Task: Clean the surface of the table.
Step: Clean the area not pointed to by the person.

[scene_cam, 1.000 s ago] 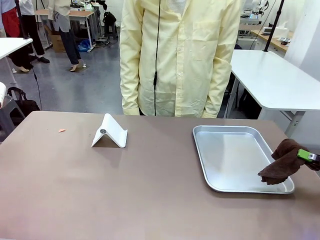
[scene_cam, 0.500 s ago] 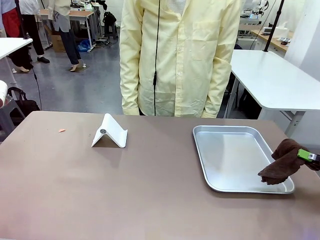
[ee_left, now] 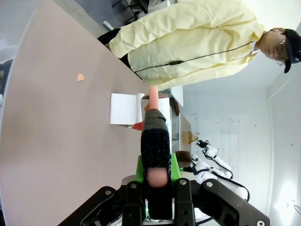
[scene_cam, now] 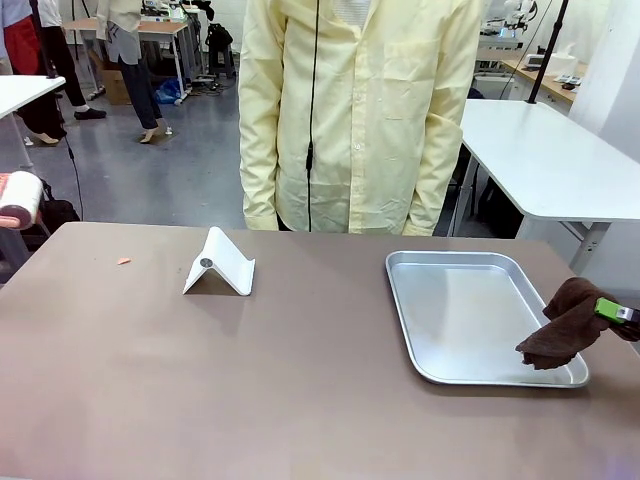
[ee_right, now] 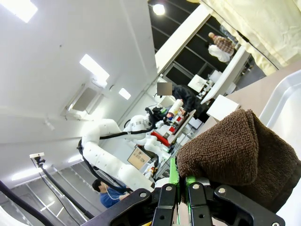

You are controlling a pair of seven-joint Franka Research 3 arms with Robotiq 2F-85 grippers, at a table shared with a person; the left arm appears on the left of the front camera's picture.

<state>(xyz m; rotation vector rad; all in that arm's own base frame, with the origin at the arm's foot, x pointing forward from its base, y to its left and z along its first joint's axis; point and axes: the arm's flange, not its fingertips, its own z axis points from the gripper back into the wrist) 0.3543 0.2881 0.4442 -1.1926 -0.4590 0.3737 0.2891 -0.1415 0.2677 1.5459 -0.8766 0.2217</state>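
Observation:
The grey-brown table (scene_cam: 250,380) carries a small orange crumb (scene_cam: 123,261) near its far left, also seen in the left wrist view (ee_left: 81,77). My left gripper (ee_left: 155,162) is shut on the black handle of a lint roller (ee_left: 155,136), held above the table's left end. The roller's white head (scene_cam: 20,200) pokes in at the front view's left edge. My right gripper (scene_cam: 612,312) is shut on a folded brown cloth (scene_cam: 565,325) hanging over the right rim of the metal tray (scene_cam: 440,375). The right wrist view shows the same cloth (ee_right: 240,150) between my fingers.
A white folded stand (scene_cam: 218,262) sits at the table's far middle-left. The empty silver tray takes up the right side. A person in a pale yellow coat (scene_cam: 360,110) stands at the far edge. A white table (scene_cam: 550,160) lies beyond on the right.
The lint roller's head has moved further into the front view from the left edge. The right gripper and the cloth have stayed still.

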